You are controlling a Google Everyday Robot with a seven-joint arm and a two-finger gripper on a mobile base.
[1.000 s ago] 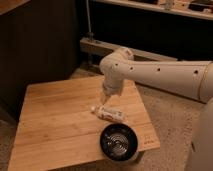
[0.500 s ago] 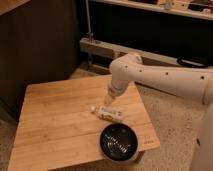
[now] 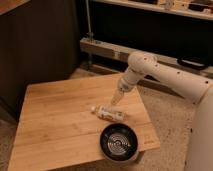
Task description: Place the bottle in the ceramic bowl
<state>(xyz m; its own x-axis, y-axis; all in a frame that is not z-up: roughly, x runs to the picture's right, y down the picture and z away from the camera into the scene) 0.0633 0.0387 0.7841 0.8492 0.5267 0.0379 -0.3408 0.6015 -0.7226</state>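
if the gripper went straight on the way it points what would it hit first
Likely the bottle, lying on the table just below the gripper, which points steeply down. Depth is unclear; it might meet the table just behind.

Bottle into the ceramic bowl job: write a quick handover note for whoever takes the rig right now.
End effector: low over the wooden table, right above the bottle, which is not lifted.
Bottle: lying on its side on the table, cap to the left, just behind the ceramic bowl.
Ceramic bowl: near the table's front edge, nothing in it.
Done: the arm is positioned at the bottle.
Left: grasp the bottle, lift it, move it the short way forward and put it in the bowl.
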